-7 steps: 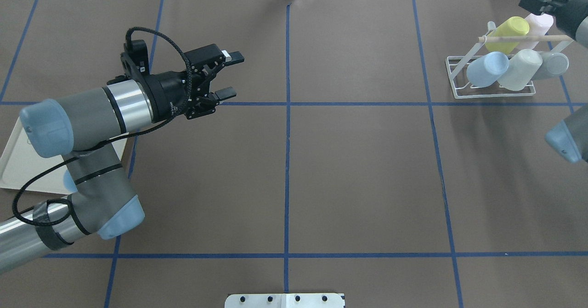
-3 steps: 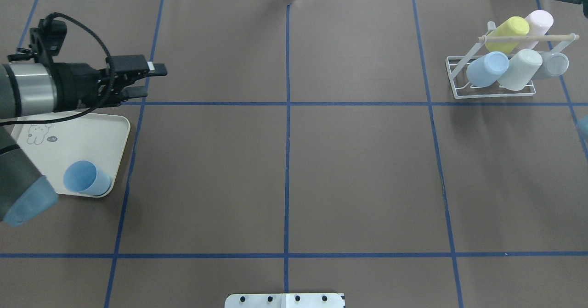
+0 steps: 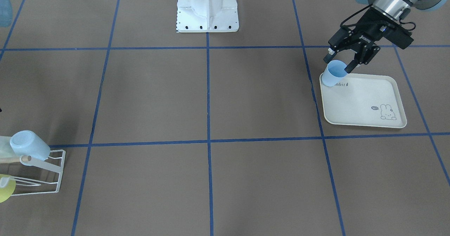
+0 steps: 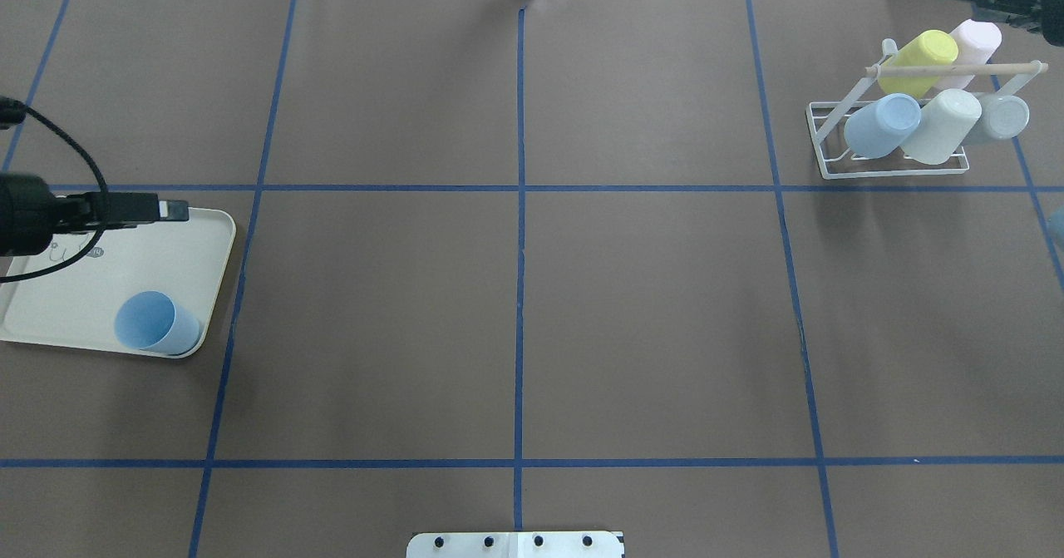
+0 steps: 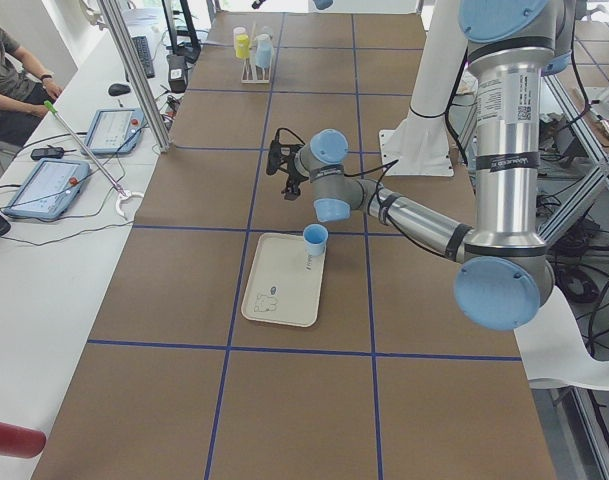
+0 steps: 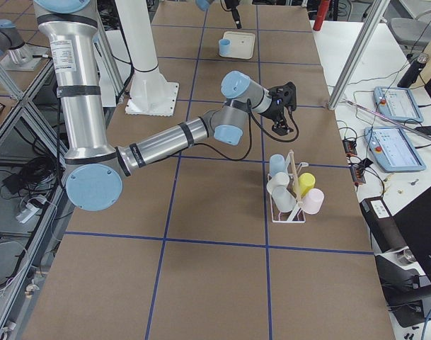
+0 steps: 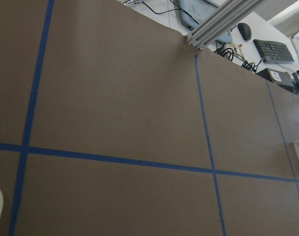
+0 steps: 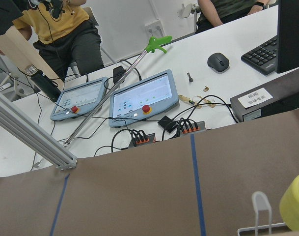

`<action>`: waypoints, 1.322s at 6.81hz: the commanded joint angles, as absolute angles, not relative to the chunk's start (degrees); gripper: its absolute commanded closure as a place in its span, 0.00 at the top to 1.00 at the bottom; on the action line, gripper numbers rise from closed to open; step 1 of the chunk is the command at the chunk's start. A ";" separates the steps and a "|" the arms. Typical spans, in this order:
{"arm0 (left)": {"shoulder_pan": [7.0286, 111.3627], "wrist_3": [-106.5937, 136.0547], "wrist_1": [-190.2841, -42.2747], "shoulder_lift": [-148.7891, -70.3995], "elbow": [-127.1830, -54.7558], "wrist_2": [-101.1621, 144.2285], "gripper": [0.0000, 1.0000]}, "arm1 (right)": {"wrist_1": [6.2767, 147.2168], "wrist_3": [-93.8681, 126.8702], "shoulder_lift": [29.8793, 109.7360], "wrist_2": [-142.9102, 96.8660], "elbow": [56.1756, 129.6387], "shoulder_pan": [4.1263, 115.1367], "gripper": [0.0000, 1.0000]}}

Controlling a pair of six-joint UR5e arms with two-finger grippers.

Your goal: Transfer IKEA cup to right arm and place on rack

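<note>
The tabletop (image 4: 515,317) bears the tray (image 4: 75,292), with the rack (image 4: 956,68) far across from it. Above the tray the left hand (image 3: 337,63) hangs wide open and empty; the right hand (image 6: 286,124) I cannot tell. The IKEA cup (image 4: 154,325) stands in the tray's robot-side corner. A finger landing on its rim could tip it. A second ago the left hand was out past the tray.

Left gripper (image 3: 338,63) angled downward, jaws apart; right gripper (image 6: 283,125) outstretched, jaw state unclear

A brown mat (image 4: 648,308) gridded with blue tape (image 4: 519,333) lies beside a white desk (image 8: 228,81) holding, seemingly, control tablets (image 8: 142,101).
</note>
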State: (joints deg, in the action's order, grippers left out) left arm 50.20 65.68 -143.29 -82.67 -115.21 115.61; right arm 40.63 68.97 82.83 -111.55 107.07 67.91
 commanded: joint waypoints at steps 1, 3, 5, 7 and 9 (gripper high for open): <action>51.15 49.38 -130.16 -79.28 -118.81 116.02 1.00 | 40.17 74.87 81.92 -113.38 107.84 67.50 1.00; 50.36 42.58 -123.94 -79.11 -118.39 115.66 1.00 | 40.17 74.97 81.91 -113.64 107.75 67.33 1.00; 49.14 40.17 -120.78 -79.54 -117.26 115.66 1.00 | 40.17 75.06 81.91 -113.64 107.49 67.32 1.00; 45.80 39.29 -120.76 -79.98 -114.01 115.58 0.99 | 40.17 75.23 81.83 -113.64 107.58 67.32 1.00; 44.04 39.37 -120.76 -79.98 -113.73 115.58 0.99 | 40.08 75.23 81.91 -113.73 107.67 67.24 1.00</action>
State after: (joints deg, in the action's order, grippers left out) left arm 45.19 39.38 -120.78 -79.94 -114.16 115.58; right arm 40.15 75.23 81.86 -113.67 107.64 67.27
